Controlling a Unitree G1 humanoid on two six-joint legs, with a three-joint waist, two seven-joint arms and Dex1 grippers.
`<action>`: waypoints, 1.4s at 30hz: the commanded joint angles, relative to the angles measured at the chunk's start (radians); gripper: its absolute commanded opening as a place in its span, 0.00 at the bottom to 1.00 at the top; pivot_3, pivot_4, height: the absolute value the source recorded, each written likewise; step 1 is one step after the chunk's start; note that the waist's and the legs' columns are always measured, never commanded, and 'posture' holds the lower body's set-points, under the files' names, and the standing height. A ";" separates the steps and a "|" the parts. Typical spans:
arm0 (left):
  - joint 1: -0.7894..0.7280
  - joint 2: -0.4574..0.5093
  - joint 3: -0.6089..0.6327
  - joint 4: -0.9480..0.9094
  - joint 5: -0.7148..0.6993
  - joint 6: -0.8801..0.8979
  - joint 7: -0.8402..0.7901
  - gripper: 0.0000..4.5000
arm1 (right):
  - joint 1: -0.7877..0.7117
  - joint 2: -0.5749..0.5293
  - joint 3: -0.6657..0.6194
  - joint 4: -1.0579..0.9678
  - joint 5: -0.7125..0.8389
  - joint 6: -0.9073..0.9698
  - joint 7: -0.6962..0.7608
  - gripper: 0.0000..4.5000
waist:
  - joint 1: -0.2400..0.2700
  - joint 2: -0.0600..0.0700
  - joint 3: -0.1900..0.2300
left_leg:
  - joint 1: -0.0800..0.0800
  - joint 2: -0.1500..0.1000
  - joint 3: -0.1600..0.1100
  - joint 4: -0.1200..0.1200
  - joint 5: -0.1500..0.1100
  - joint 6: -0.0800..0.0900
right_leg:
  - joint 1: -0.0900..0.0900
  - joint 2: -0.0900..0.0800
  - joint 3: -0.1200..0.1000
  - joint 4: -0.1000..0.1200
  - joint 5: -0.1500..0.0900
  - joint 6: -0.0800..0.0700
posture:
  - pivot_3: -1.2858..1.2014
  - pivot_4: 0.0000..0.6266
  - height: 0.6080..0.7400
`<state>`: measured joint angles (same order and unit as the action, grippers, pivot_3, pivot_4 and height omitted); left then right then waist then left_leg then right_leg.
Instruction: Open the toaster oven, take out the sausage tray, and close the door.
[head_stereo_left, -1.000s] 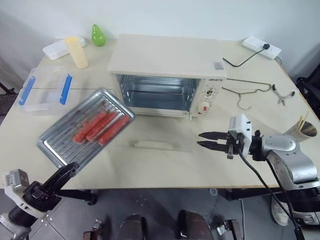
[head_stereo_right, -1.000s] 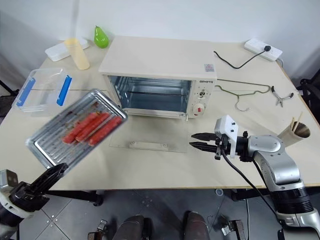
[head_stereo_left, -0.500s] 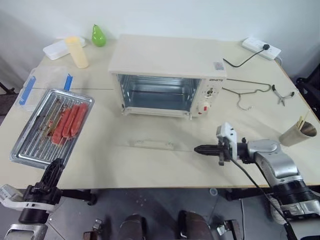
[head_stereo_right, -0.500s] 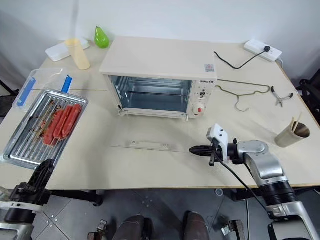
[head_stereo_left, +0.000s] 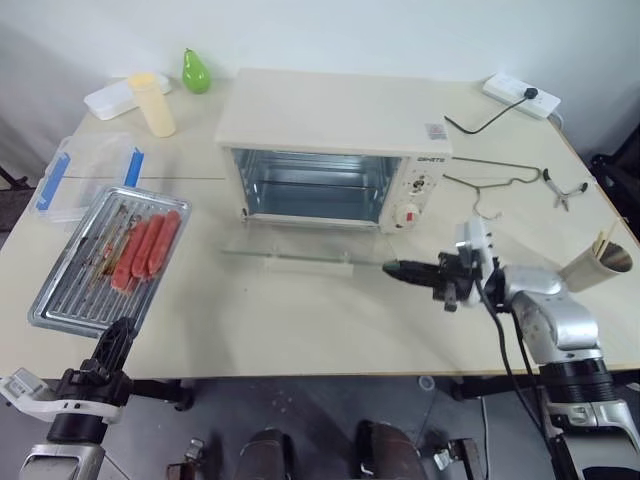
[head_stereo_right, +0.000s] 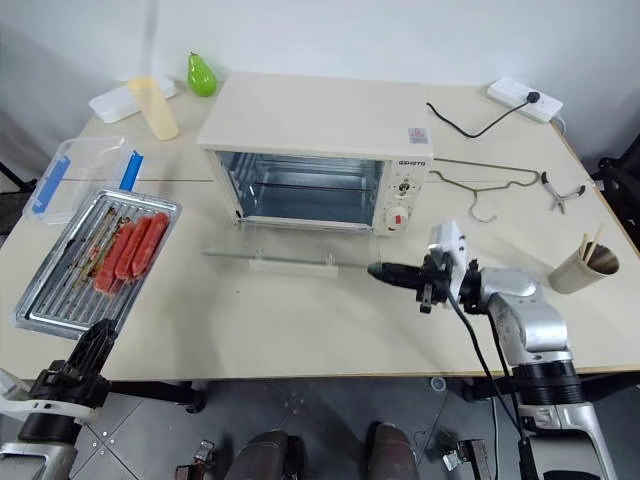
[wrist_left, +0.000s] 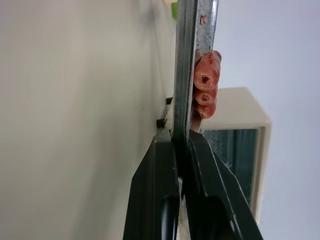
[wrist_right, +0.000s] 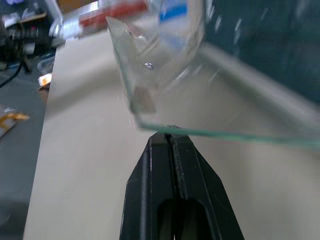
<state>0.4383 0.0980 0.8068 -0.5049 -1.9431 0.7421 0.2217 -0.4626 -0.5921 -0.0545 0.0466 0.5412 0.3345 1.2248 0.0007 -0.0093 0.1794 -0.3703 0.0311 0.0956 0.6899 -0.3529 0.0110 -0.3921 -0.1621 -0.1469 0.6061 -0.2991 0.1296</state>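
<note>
Across the pale tabletop (head_stereo_left: 300, 330) the sausage tray (head_stereo_left: 105, 258) sits left, its rim pinched by the left tool (wrist_left: 181, 145), while the shut right tool (head_stereo_left: 395, 268) noses under the half-raised door (head_stereo_left: 300, 256), which likely needs pushing up onto the toaster oven (head_stereo_left: 335, 150)

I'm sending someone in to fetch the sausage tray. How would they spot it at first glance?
Start from the cream toaster oven in the middle of the table and look toward the table's left front edge. There lies the sausage tray, shallow silver metal with a ribbed rack and red sausages, its near rim pinched by the left gripper. The clear box with blue clips behind it holds no sausages.
</note>
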 joint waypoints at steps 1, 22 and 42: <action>0.022 0.014 -0.008 -0.063 -0.029 -0.005 -0.065 0.00 | -0.054 0.023 -0.061 -0.076 0.090 0.067 -0.074 0.00 | -0.001 0.000 0.000 | 0.000 0.000 0.000 0.000 0.000 0.000 | 0.000 0.000 0.000 0.000 0.000 0.000 | 0.52 0.24 1.00; 0.297 0.518 -0.158 0.075 -0.029 0.285 -0.555 0.00 | 0.078 -0.111 -0.122 -0.258 0.153 0.112 -0.030 0.57 | 0.000 0.002 0.001 | -0.001 0.001 0.002 0.000 -0.005 0.003 | -0.001 0.008 0.016 -0.005 -0.001 -0.001 | 0.52 0.24 1.00; -0.731 0.959 -0.812 0.768 -0.029 0.721 -0.448 0.00 | 0.695 -0.159 -0.398 -0.639 0.139 0.036 -0.155 0.99 | 0.021 0.005 0.001 | 0.003 0.002 0.009 -0.005 -0.004 -0.001 | -0.007 0.012 0.028 0.000 0.000 -0.001 | 0.52 0.24 1.00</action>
<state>-0.2480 1.0738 0.0325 0.2117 -1.9429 1.4484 -0.2782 0.2208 -0.7588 -0.4103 -0.5337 0.6532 0.3758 1.0905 0.0218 -0.0040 0.1800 -0.3668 0.0335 0.1041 0.6847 -0.3567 0.0090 -0.3988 -0.1495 -0.1190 0.6063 -0.2994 0.1292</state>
